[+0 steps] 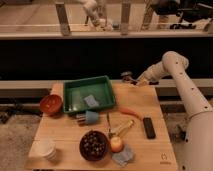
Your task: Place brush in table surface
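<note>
The brush (pixel 108 123) is a slim dark tool lying lengthwise on the light wooden table surface (pixel 65 135), between the light-blue bristled block (pixel 89 118) and a yellow item (pixel 123 127). My gripper (pixel 128 77) is at the table's far edge, just right of the green tray (pixel 75 89) and well away from the brush. It appears to hold a small item. My white arm (pixel 172 62) reaches in from the right.
A blue-grey piece (pixel 91 101) lies in the tray. On the table are a red bowl (pixel 51 104), a carrot (pixel 129 111), a flat black bar (pixel 148 127), a dark bowl (pixel 94 145), an apple (pixel 116 145), a grey cloth (pixel 122 156) and a white cup (pixel 46 148).
</note>
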`<state>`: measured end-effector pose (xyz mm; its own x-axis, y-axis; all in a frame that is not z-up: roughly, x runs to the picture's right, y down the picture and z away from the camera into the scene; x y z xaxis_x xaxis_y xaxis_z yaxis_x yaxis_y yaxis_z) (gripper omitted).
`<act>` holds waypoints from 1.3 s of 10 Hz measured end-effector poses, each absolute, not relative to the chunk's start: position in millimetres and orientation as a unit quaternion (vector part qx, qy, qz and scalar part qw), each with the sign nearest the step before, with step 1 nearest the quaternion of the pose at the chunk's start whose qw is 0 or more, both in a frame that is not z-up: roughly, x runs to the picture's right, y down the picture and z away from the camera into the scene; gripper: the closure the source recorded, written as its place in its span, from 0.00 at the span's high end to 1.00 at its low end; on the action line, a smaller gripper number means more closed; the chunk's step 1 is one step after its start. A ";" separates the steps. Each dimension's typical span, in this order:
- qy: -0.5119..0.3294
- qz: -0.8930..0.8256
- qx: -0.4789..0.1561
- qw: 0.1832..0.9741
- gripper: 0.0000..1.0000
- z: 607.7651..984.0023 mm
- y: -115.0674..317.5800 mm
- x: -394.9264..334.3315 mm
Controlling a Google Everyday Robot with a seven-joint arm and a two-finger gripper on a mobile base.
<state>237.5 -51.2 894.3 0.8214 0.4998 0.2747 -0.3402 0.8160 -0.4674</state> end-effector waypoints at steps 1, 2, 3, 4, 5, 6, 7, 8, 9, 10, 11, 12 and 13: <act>-0.199 0.235 -0.212 0.928 0.00 908.1 -44.4 244.1; -0.199 0.244 -0.220 0.923 0.00 921.2 -36.2 251.1; -0.198 0.254 -0.230 0.918 0.00 936.7 -25.3 262.0; -0.198 0.259 -0.239 0.915 0.00 947.1 -16.5 267.3; -0.201 0.260 -0.245 0.912 0.00 953.5 -10.7 267.9; -0.203 0.258 -0.251 0.910 0.00 960.8 -2.6 269.2; -0.203 0.246 -0.247 0.915 0.00 963.6 3.3 270.6; -0.198 0.219 -0.234 0.926 0.00 964.7 9.5 269.9; -0.192 0.186 -0.217 0.939 0.00 968.1 20.3 270.2; -0.189 0.167 -0.204 0.946 0.00 971.3 27.9 268.6; -0.188 0.154 -0.194 0.950 0.00 974.1 34.8 268.8; -0.190 0.144 -0.186 0.953 0.00 976.4 41.4 268.7; -0.194 0.138 -0.184 0.954 0.00 980.2 47.4 265.7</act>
